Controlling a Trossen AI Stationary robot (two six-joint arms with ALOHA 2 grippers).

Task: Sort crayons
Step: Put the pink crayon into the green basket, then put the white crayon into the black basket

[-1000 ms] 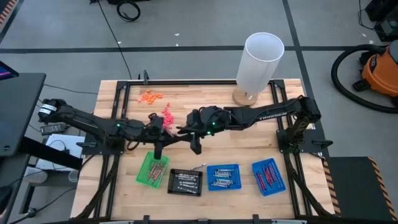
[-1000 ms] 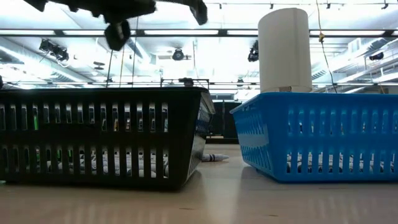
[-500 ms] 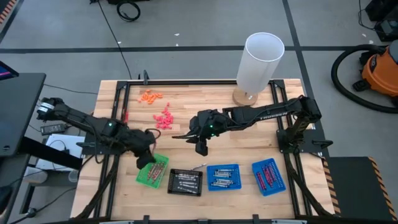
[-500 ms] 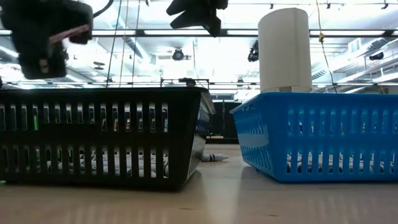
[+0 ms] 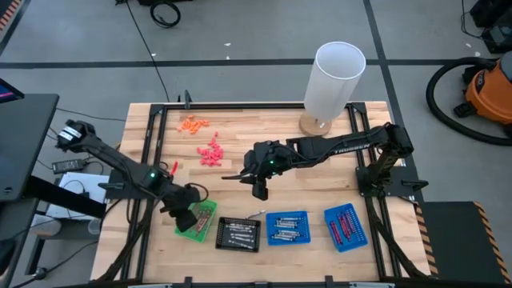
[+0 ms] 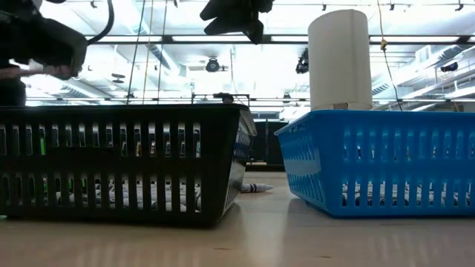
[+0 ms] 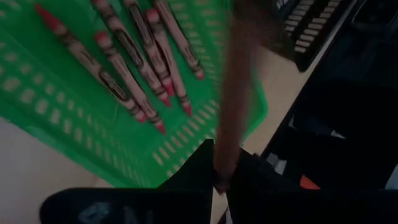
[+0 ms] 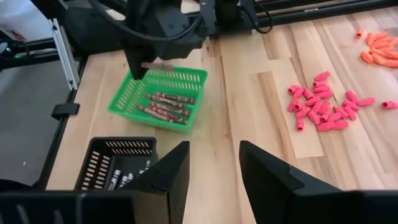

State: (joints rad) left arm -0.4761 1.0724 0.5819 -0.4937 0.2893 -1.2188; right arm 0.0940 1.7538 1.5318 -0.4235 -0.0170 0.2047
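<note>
Crayons lie sorted in four trays along the table's [image 5: 160, 120] near edge; your left gripper [image 7: 219, 177] pinches one maroon crayon [image 7: 233, 99] over the green tray [image 5: 186, 226] at the near left corner. You're at the drop step: next, open and let it fall among the red ones. Farther in, your right gripper [image 8: 214, 163] hovers open and empty mid-table.

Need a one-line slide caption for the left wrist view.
Left end effector shut on a dark red crayon above the green slotted plastic tray of matching crayons.
</note>
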